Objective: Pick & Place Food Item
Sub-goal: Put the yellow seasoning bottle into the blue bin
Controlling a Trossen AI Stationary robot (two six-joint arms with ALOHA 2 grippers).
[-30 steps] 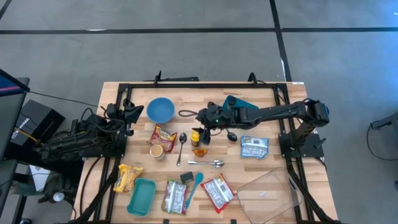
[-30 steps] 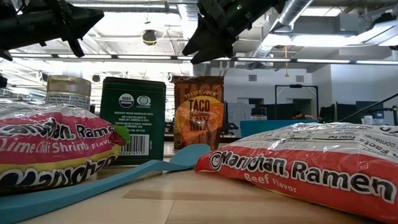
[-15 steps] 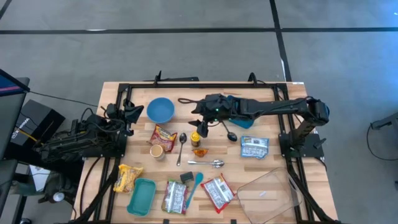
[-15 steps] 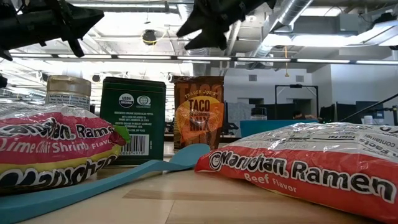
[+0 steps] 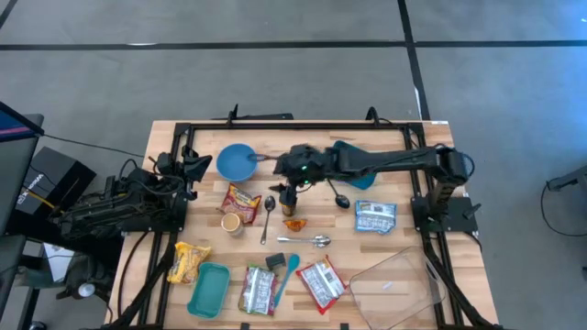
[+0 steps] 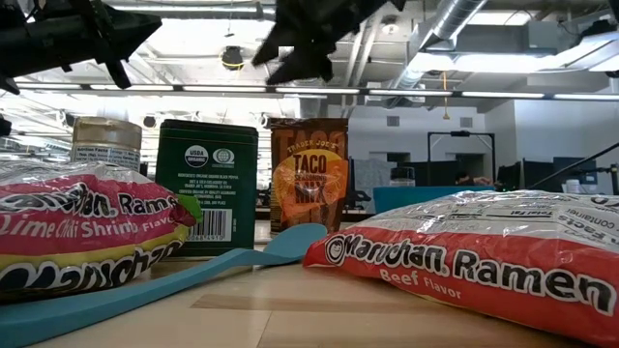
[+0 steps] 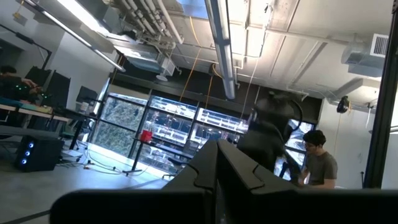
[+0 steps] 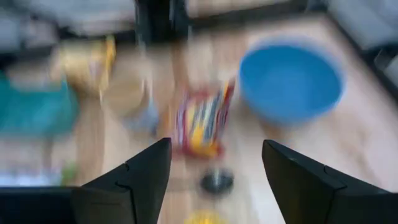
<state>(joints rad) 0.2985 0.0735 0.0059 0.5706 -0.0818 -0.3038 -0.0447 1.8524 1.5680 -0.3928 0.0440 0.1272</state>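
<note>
the right gripper hung in the air over the middle of the wooden table, reached out from the right side, just beside the blue bowl. its two fingers stood wide apart and nothing was between them. in the right wrist view, the bowl, a red and yellow food packet and a small round jar lay below the open jaws, all blurred.

the red and yellow packet lay flat on the table between the bowl and the jar, touching no gripper. a small yellow bottle stood just below the right gripper in the high view, with an orange packet next to it. two metal spoons lay near them. a white and blue packet lay under the right arm, more to the right.

at the front edge were a yellow bag, a teal tray, two ramen packets, a teal spatula and a clear container.

the left gripper hung still in the air over the left edge of the table, on its own side, with the jaws closed and holding nothing. in the left wrist view it pointed up to the ceiling, and a person was seated in the room behind.
</note>
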